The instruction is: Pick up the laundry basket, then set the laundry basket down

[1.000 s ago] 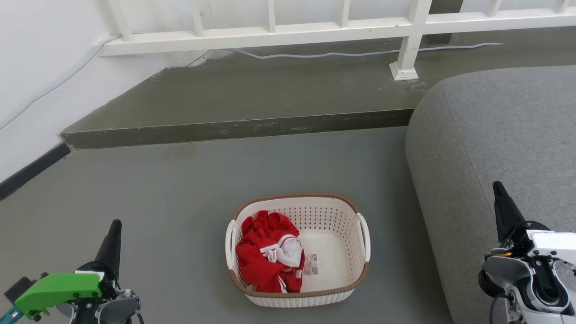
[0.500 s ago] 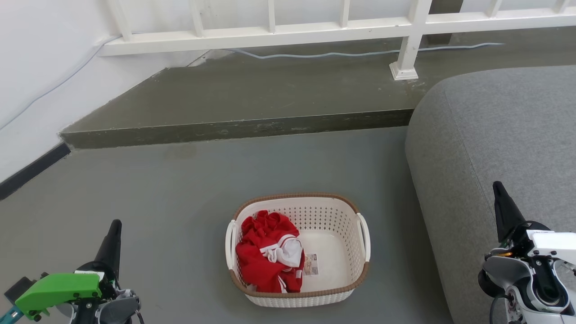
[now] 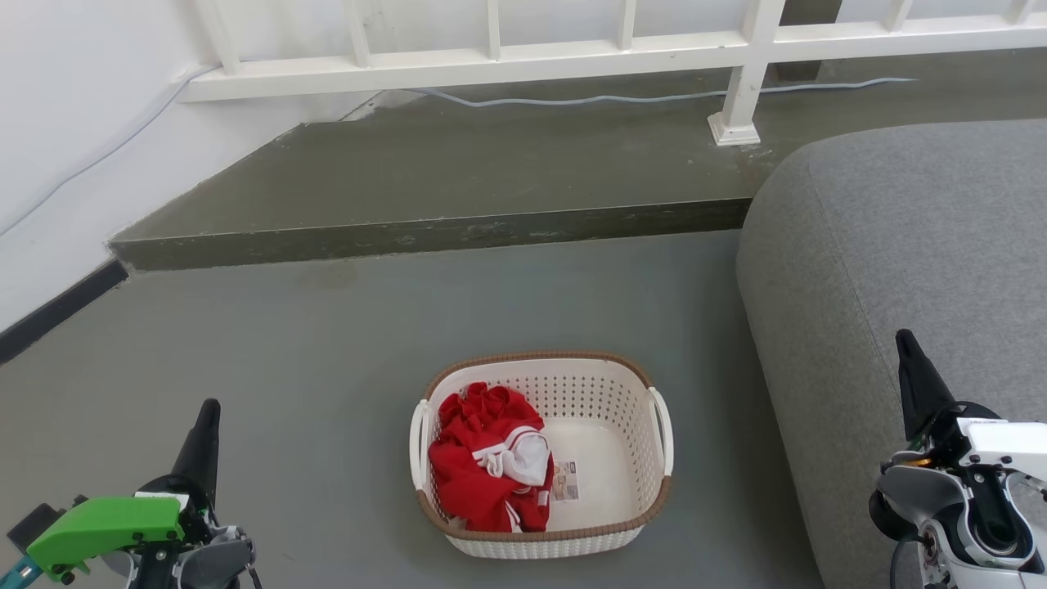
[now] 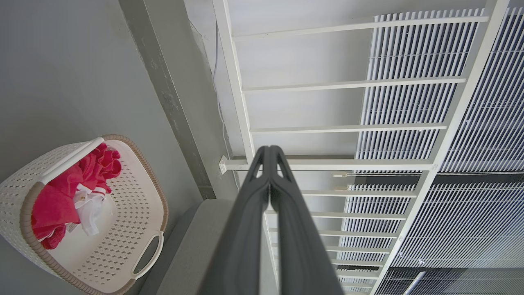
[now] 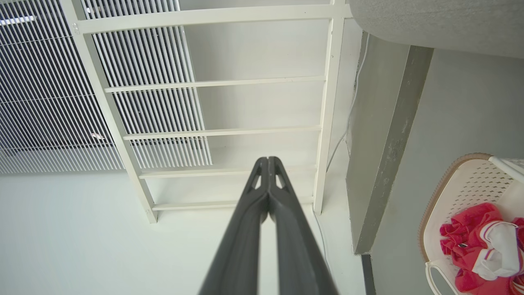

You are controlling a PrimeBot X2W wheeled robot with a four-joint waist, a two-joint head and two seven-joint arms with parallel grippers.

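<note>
The laundry basket stands on the grey floor at lower centre, cream with perforated sides, a brown rim and two white side handles. A red and white garment lies in its left half, and a paper label shows on its bottom. My left gripper is shut at the lower left, well to the left of the basket and touching nothing. My right gripper is shut at the lower right, in front of the sofa. The basket also appears at the left of the left wrist view, and the basket at the right edge of the right wrist view.
A grey sofa rises close to the basket's right side. A raised dark step runs across behind it, with a white railing and a cable on top. A white wall closes the left side.
</note>
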